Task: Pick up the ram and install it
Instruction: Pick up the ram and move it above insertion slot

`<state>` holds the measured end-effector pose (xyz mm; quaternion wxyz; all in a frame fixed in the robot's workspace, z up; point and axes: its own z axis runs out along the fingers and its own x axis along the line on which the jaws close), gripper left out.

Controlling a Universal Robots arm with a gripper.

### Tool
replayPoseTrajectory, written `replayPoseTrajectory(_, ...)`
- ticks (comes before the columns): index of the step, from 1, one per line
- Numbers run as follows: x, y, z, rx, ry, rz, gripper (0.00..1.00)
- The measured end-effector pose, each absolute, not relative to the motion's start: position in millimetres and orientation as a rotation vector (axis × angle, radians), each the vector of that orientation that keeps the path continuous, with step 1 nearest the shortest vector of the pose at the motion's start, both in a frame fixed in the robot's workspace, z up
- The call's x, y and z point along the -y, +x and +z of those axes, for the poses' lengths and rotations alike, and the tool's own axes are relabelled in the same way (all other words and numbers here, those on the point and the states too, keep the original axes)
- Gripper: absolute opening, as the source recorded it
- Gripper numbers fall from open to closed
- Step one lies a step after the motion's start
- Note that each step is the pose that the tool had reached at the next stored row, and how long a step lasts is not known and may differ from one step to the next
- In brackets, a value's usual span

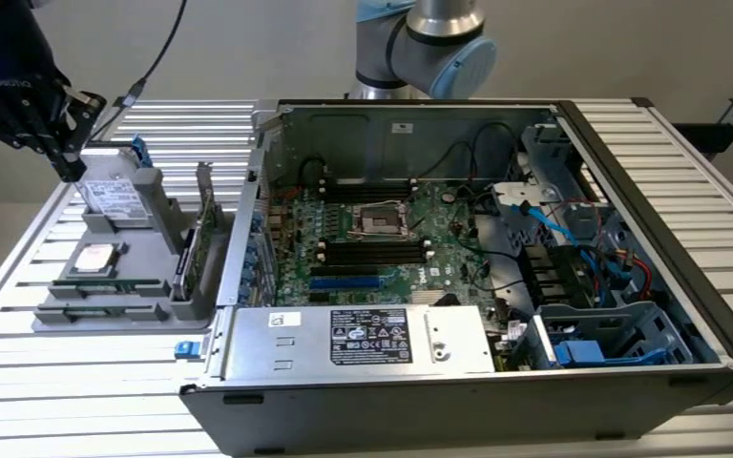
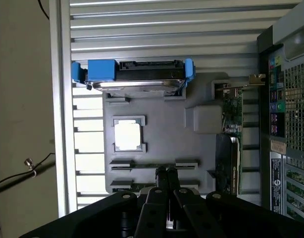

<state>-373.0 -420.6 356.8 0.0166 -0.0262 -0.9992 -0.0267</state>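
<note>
The ram (image 1: 106, 285) is a thin green stick standing on edge in a slot of the grey parts tray (image 1: 150, 243), on the exterior view's left beside the open computer case. In the wrist view the ram (image 2: 142, 165) shows as a thin line across the tray (image 2: 162, 124), just past my fingertips. My gripper (image 1: 72, 168) hangs above the tray's middle, well above the ram. My gripper (image 2: 167, 172) is shut with its two fingers pressed together and nothing between them. The black memory slots (image 1: 369, 253) lie on the motherboard inside the case.
The tray also carries a hard drive in a blue caddy (image 2: 137, 79), a square processor (image 2: 128, 136), a second green stick (image 1: 96, 310) and an upright expansion card (image 1: 201, 239). The open case (image 1: 494, 286) has tall walls, cables and a power supply (image 1: 366, 339).
</note>
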Motion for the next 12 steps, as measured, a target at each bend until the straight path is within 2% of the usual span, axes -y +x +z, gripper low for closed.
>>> replayPoseTrajectory(12, 420.5, -373.1, 356.3, 3.105, 0.051, -0.081, 0.10)
